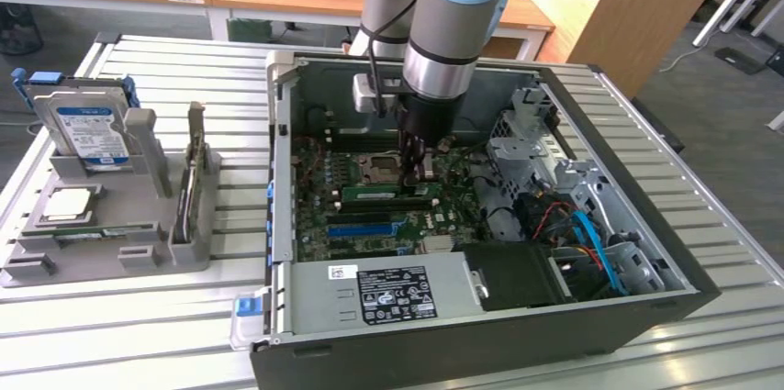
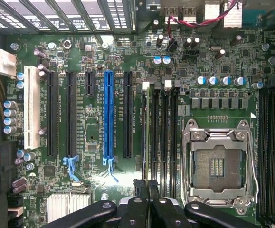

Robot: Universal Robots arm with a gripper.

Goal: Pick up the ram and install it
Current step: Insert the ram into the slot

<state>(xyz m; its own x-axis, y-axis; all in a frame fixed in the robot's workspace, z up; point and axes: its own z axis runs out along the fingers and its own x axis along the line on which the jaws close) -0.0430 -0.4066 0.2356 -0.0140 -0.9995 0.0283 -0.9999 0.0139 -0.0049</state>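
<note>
The ram [image 1: 374, 194] is a slim green stick standing on edge in a memory slot of the motherboard inside the open computer case [image 1: 490, 344]. My gripper [image 1: 420, 175] reaches straight down into the case and its tips are at the end of the ram toward the exterior view's right. In the wrist view the ram [image 2: 148, 128] shows edge-on as a thin pale-green line between the black memory slots, running up to my gripper [image 2: 149, 187]. The black fingers [image 2: 141, 190] are shut with the stick between them.
The empty silver CPU socket [image 2: 218, 164] lies beside the memory slots, with a blue expansion slot [image 2: 109, 114] on the other side. A grey tray [image 1: 25, 271] at the exterior view's left holds a blue-labelled hard drive [image 1: 88, 128] and a square silver CPU chip [image 1: 68, 205]. Cables [image 1: 588, 234] crowd the case's right.
</note>
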